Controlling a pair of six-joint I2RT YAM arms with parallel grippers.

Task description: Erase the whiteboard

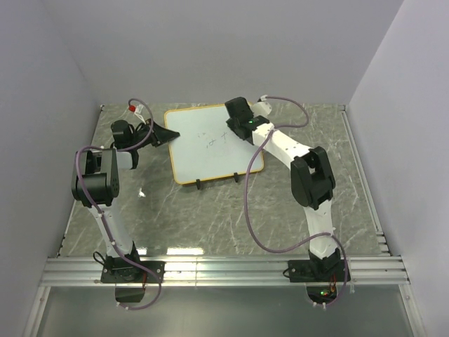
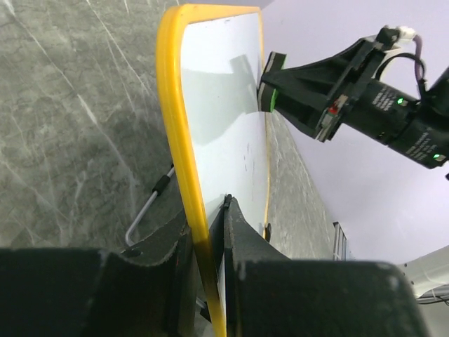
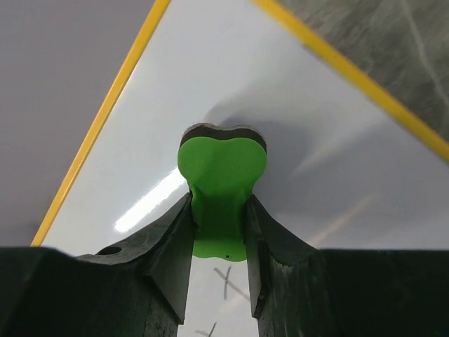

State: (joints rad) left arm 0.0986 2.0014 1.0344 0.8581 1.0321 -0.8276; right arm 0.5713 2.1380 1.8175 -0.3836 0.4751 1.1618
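Observation:
The whiteboard [image 1: 210, 144] with its orange-yellow frame lies at the table's far middle, with faint black marks [image 1: 212, 140] near its centre. My left gripper [image 1: 170, 135] is shut on the board's left edge; in the left wrist view the frame [image 2: 184, 175] runs between my fingers. My right gripper [image 1: 235, 125] is shut on the green eraser [image 3: 222, 189] and holds it against the board's upper right area. The black marks [image 3: 226, 277] show just below the eraser in the right wrist view. The eraser also shows in the left wrist view [image 2: 269, 90].
Two black feet [image 1: 199, 184] stick out at the board's near edge. A bent metal stand wire [image 2: 146, 210] shows behind the board. Grey walls close the table on the left, back and right. An aluminium rail [image 1: 224, 270] runs along the near edge.

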